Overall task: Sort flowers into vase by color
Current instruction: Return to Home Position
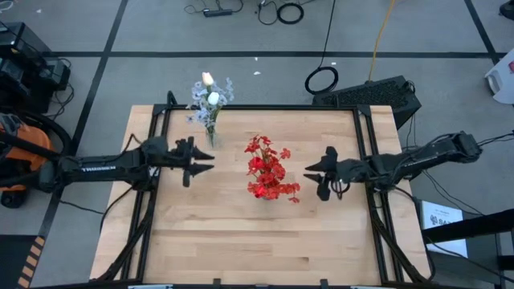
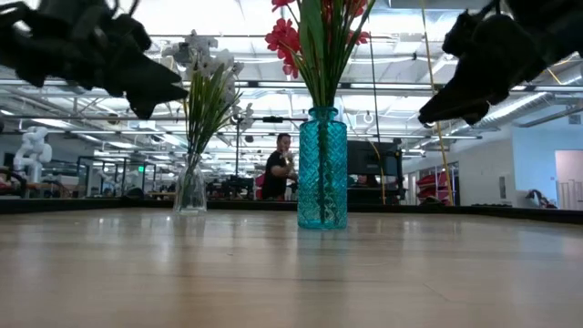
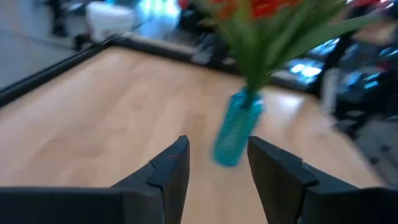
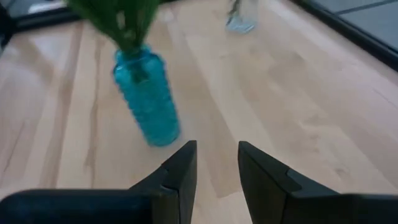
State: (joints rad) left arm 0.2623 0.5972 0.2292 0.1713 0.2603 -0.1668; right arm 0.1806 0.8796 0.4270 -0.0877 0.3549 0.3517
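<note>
Red flowers (image 1: 269, 172) stand by their stems in a teal glass vase (image 2: 322, 173) at the table's middle. White and pale bluish flowers (image 1: 210, 100) stand in a small clear vase (image 2: 190, 187) near the far edge, left of centre. My left gripper (image 1: 207, 166) hovers left of the teal vase (image 3: 236, 134), open, with nothing between its fingers (image 3: 171, 171). My right gripper (image 1: 312, 171) hovers right of the teal vase (image 4: 146, 99), also open and empty. Both grippers hang well above the tabletop in the low view, the left gripper (image 2: 168, 91) and the right gripper (image 2: 437, 114).
A black frame rail (image 1: 265, 108) runs around the wooden tabletop (image 1: 265, 241). Bare wood lies between the vases and the near edge. A person (image 2: 278, 169) stands in the room behind the table. Cables and a black case (image 1: 377, 95) lie on the floor beyond the far edge.
</note>
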